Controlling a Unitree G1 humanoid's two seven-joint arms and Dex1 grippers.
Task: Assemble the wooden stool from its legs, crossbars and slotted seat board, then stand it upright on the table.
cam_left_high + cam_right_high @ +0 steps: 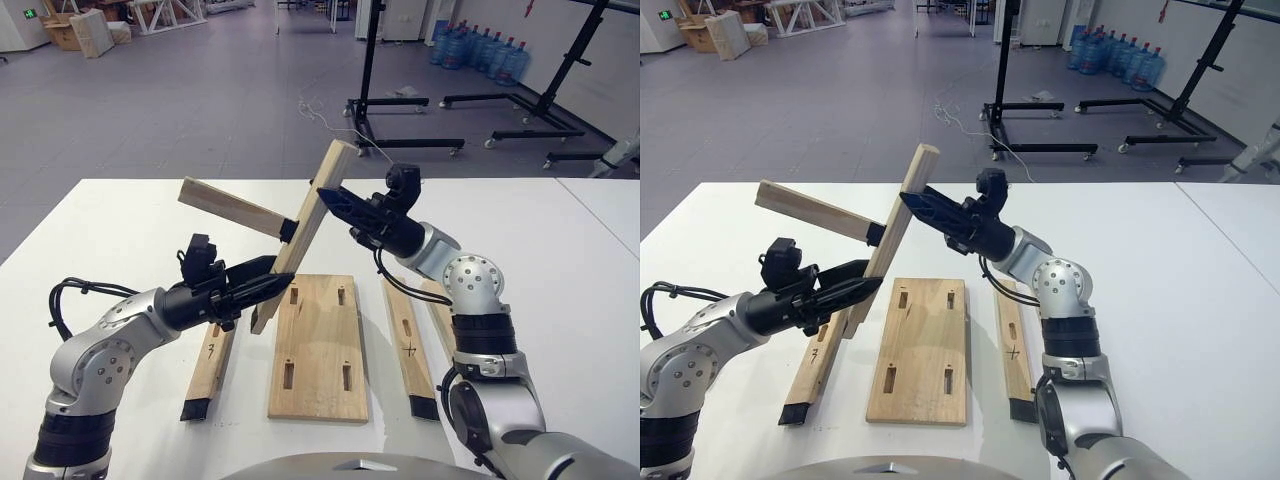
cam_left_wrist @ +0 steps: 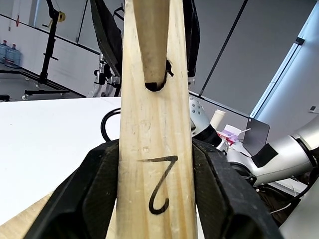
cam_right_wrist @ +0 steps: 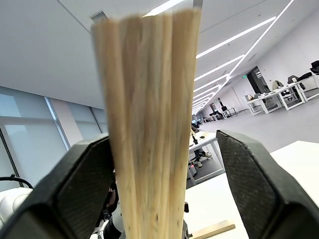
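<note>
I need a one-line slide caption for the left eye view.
Left gripper holds a tilted leg with crossbar above the seat board; right gripper at its top.

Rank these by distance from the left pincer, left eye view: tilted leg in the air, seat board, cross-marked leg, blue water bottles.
1. tilted leg: clamped in the left pincer.
2. seat board: flat on the table, just right of the pincer.
3. cross-marked leg: flat, beyond the board's right edge.
4. blue water bottles: far back, on the right.
</note>
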